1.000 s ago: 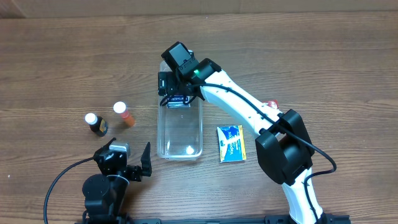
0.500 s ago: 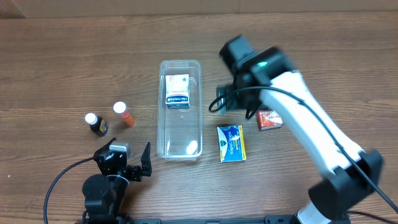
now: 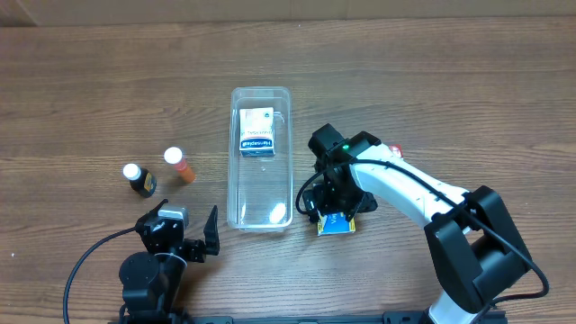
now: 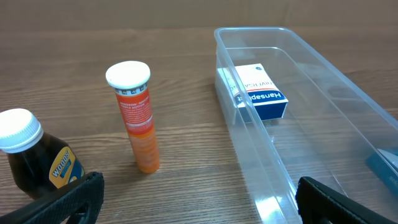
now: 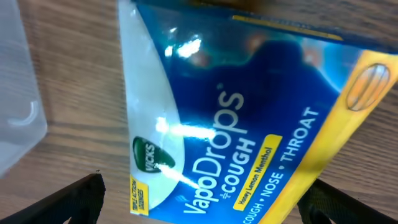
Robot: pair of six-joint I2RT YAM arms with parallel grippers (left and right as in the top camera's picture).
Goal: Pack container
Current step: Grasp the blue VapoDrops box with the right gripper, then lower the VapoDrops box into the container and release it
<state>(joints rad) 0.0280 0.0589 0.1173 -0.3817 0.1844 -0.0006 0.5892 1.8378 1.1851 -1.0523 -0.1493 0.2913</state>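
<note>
The clear plastic container (image 3: 261, 202) lies lengthwise mid-table with a white and blue box (image 3: 256, 131) in its far end; both show in the left wrist view, the container (image 4: 323, 118) and the box (image 4: 258, 93). My right gripper (image 3: 335, 214) is open, right over a blue and yellow VapoDrops packet (image 3: 340, 225) that lies beside the container's near right corner. The packet (image 5: 242, 118) fills the right wrist view between the spread fingers. My left gripper (image 3: 184, 238) is open and empty near the front edge.
An orange tube with a white cap (image 3: 178, 165) and a dark bottle with a white cap (image 3: 138, 179) stand left of the container. They also show in the left wrist view, the tube (image 4: 137, 115) and the bottle (image 4: 34, 158). The right arm hides a red box.
My right gripper left the white and blue box in the container's far end, swung right and came down over the blue and yellow packet. The left arm stayed still.
</note>
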